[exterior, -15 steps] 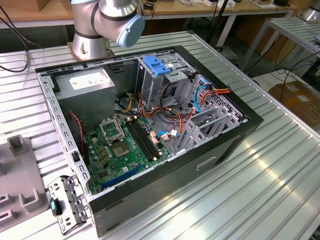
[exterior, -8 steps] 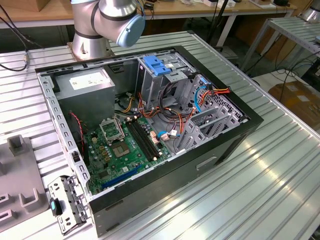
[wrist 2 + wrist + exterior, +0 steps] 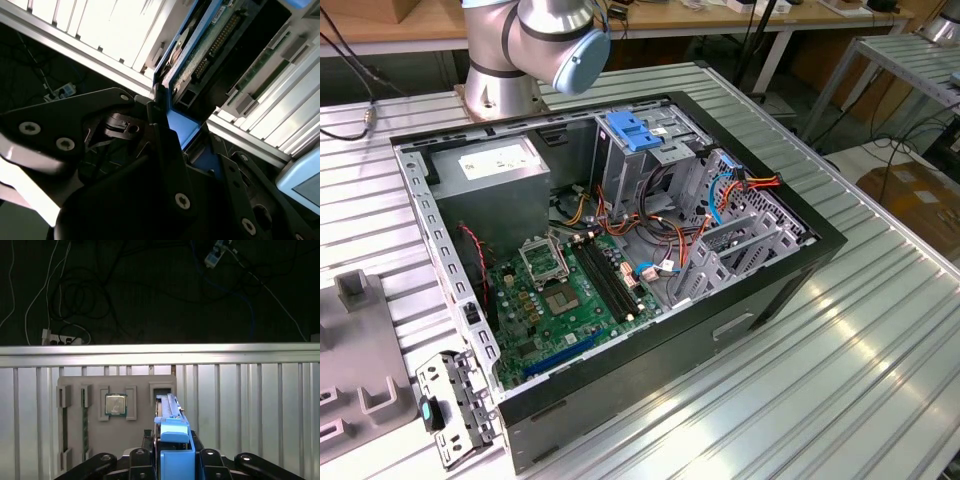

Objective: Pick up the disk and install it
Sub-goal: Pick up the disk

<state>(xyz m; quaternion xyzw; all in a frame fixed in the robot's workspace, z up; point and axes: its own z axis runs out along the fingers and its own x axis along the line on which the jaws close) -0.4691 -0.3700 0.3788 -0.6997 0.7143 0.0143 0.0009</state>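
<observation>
**Hand [image 3: 172, 440] pinches the disk [image 3: 169, 410] on edge at the tray [image 3: 135, 435]**

Black fingers [image 3: 165, 165] sit nearest the lens in both wrist views, with the disk's blue rail running out between them. As far as I can judge, the hand is pressed onto the disk's two broad faces. In the second wrist view the green circuit board [image 3: 210, 47] on one face looks toward a finger, and the rail lies along the middle of the grip. Holding the disk by its faces probably leaves the rails free, since those are the parts that must meet a cage.

The disk stands on its narrow edge over the tray, with its far end at a slot [image 3: 161, 390] near the tray's corner. The slot seems cut to keep the disk upright, so fingers can come down on both sides of it. I cannot tell whether the disk has cleared the slot. A processor [image 3: 115, 404] lies in its own pocket on the tray, just beside that slot.

In the exterior view the tray [image 3: 365, 350] lies on the ribbed counter [image 3: 840, 400]. The open case [image 3: 650, 385] sits to the exterior view's right of the tray. It lies on its side with the lid off, likely so its bays can be reached from above. The cage with a blue latch [image 3: 633, 130] is at the side of the case away from the tray. With the disk at the tray, the installing is not yet done.
</observation>
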